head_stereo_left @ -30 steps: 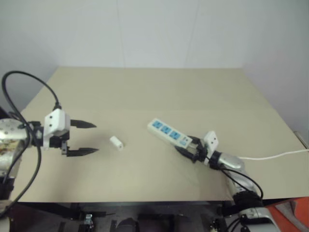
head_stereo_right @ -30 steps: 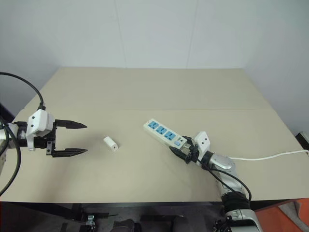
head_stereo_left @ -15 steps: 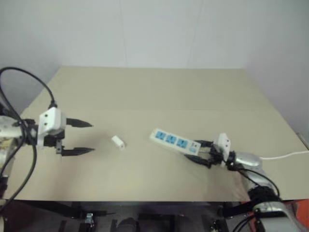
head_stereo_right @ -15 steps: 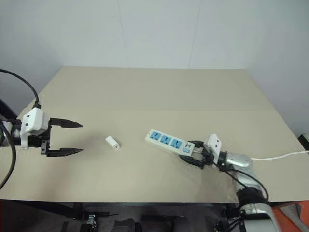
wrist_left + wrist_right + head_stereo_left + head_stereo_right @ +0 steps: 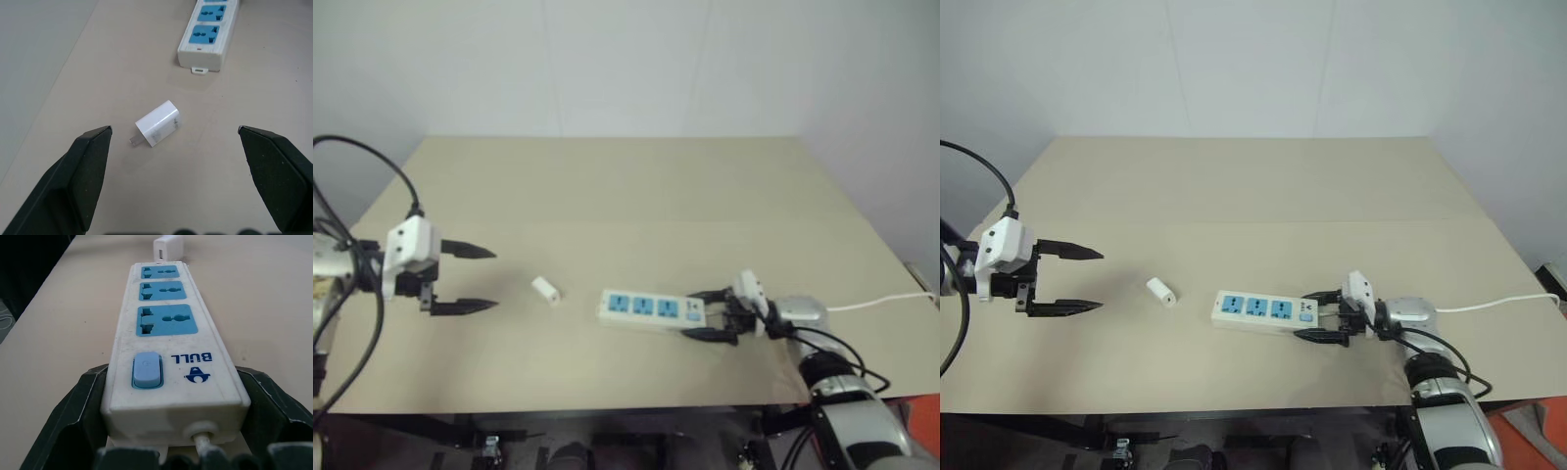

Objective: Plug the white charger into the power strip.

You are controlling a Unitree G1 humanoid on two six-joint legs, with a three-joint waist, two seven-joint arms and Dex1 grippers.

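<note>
Long flat white power strip (image 5: pixel 1263 308) with three blue sockets lay at lower centre on beige table (image 5: pixel 1263 186), right gripper (image 5: pixel 1317 314) clamped on its switch end, small white rounded charger (image 5: pixel 1161 292) lay just left of it, left gripper (image 5: pixel 1077 280) at far left with jaws wide apart, empty.

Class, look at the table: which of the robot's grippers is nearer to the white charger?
Left. The left gripper hangs open a short way from the white charger, pointing at it. The right gripper is beyond the charger, at the far end of the power strip.
</note>
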